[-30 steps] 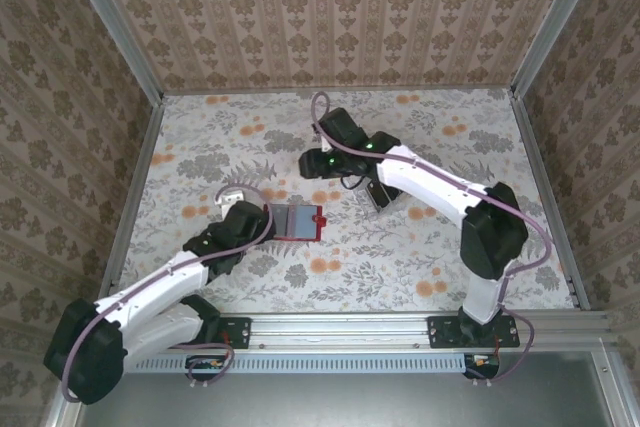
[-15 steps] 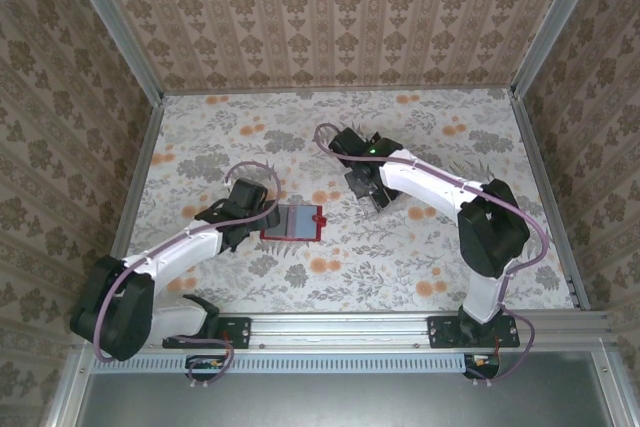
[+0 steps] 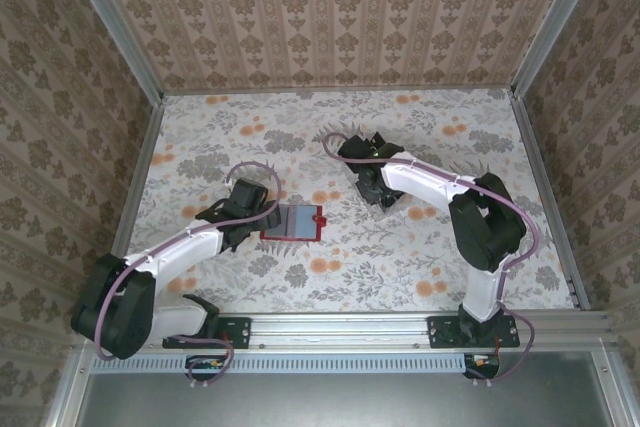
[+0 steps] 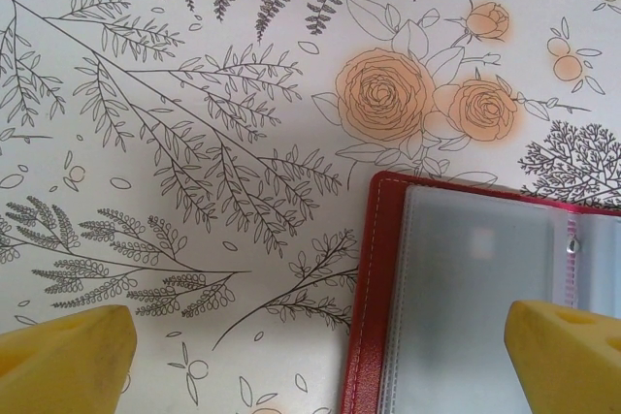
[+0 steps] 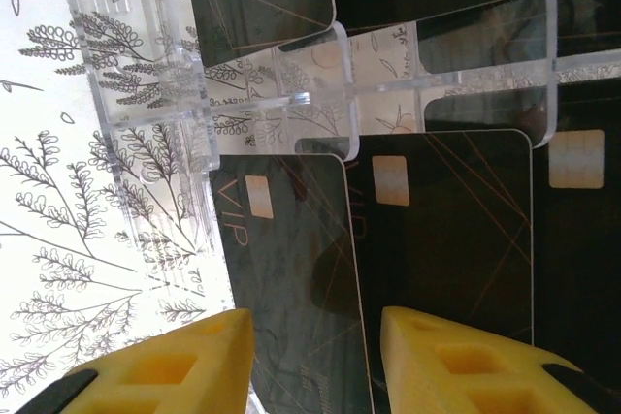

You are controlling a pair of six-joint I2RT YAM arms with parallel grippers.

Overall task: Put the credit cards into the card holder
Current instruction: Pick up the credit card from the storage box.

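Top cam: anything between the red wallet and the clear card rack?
Nothing but bare flowered tabletop lies between the wallet and the rack, as the top view shows.

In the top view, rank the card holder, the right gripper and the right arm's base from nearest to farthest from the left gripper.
1. card holder, just right of the left gripper, at its fingertips.
2. right gripper, farther right, slightly toward the back.
3. right arm's base, at the table's near edge, far right.
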